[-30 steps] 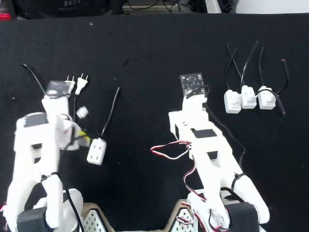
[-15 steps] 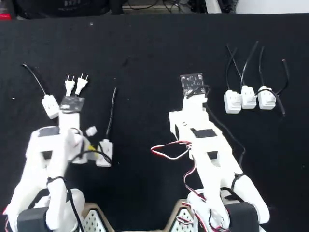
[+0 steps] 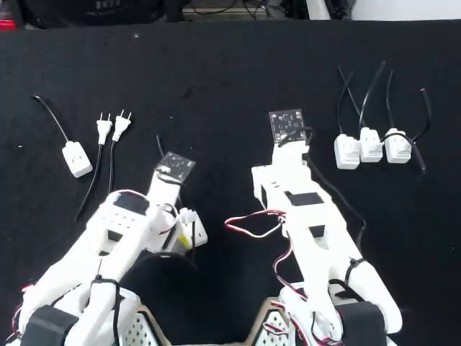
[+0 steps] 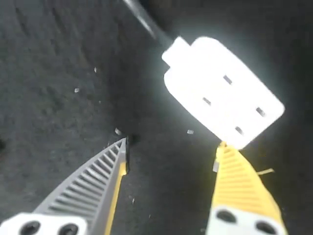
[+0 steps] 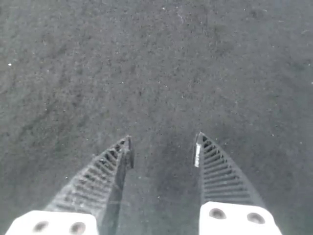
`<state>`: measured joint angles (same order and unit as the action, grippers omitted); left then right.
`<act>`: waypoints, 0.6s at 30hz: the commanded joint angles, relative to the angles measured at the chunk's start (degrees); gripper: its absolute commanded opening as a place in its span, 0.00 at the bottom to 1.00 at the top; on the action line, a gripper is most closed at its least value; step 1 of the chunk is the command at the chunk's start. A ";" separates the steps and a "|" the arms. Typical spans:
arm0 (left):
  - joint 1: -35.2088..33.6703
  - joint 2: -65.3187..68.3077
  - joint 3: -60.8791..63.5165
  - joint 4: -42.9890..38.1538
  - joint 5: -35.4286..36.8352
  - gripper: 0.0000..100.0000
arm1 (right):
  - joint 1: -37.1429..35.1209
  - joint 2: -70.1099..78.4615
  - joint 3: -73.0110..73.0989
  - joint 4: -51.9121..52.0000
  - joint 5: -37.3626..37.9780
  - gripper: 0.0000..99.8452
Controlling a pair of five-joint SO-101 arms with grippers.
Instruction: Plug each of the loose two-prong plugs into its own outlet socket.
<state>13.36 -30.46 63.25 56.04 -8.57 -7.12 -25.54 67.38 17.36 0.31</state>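
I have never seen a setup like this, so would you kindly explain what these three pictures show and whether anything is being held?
These are two white robot arms at a black-covered table. The high view looks down from a fixed camera; the other two come from cameras on each arm's wrist. On the table lie two loose plugs, a socket block beside them, and three white blocks with cords near the right arm. The left gripper is open, with another socket just ahead of it. The right gripper is open over bare cloth. Nothing is held.
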 commanded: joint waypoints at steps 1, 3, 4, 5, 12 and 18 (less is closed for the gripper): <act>-2.68 -0.97 -9.01 10.29 -2.64 0.29 | 1.32 -2.42 -2.68 -1.49 -0.35 0.19; -6.20 -0.97 -15.78 14.42 -2.73 0.29 | 1.32 -2.42 -2.68 -1.49 -0.35 0.19; -8.04 -0.62 -18.68 14.68 -2.37 0.29 | 1.32 -2.42 -2.68 -1.49 -0.35 0.19; -9.63 -0.26 -21.14 13.89 -1.32 0.29 | 1.32 -2.42 -2.68 -1.49 -0.35 0.19; -9.63 8.79 -21.76 -4.75 12.66 0.29 | 1.05 -2.42 -2.68 -1.49 -0.44 0.19; -7.08 25.67 -26.51 -11.43 17.14 0.29 | 0.97 -2.33 -2.68 -1.49 -0.35 0.19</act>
<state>4.84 -13.32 43.47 47.43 5.49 -7.12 -25.54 67.38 17.36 0.31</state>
